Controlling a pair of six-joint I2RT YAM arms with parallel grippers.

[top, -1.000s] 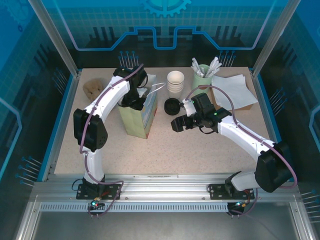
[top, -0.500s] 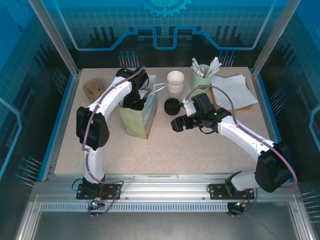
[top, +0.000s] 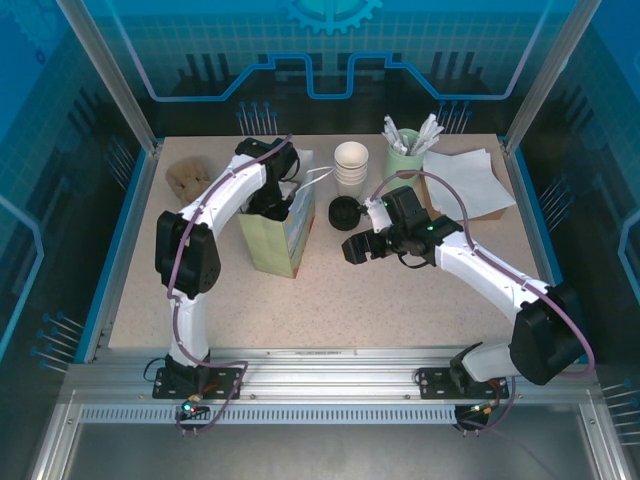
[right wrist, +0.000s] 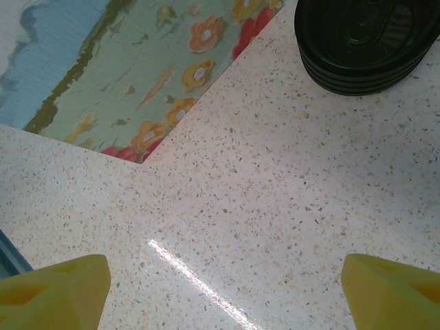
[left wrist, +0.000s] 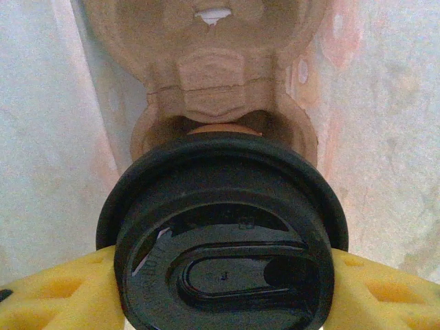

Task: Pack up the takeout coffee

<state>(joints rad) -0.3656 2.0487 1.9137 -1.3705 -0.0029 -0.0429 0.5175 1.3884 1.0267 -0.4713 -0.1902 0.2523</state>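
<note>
The coffee cup (left wrist: 223, 227), black lid (left wrist: 227, 275) on, hangs inside the bag (top: 272, 240), which stands at approx 10 o'clock of the table (top: 400, 300) centre. In the left wrist view a brown pulp carrier (left wrist: 213, 75) lies beyond it at 12 o'clock. A sliver of the cup's brown side peeks past the lid edge, over one of the carrier's round slots.

Change vs a second ago: the left arm's elbow has swung in a little toward 3 o'clock, while the right arm hasn't budged. So the cup is prob. being lined up w/ its slot and lowered. Packing looks near done, but the release is not yet made. Whether the cup's base already touches the carrier I can't tell, since the lid hides it.

The left gripper (left wrist: 223, 295) is about half open, its yellow fingers (left wrist: 62, 289) at 9 and 3 o'clock of the cup under the lid's rim, so it has the cup. The right gripper (right wrist: 223, 289) is spread wide w/ nothing in it, over bare table, w/ the loose lids (right wrist: 364, 41) at its 1 o'clock.
</note>
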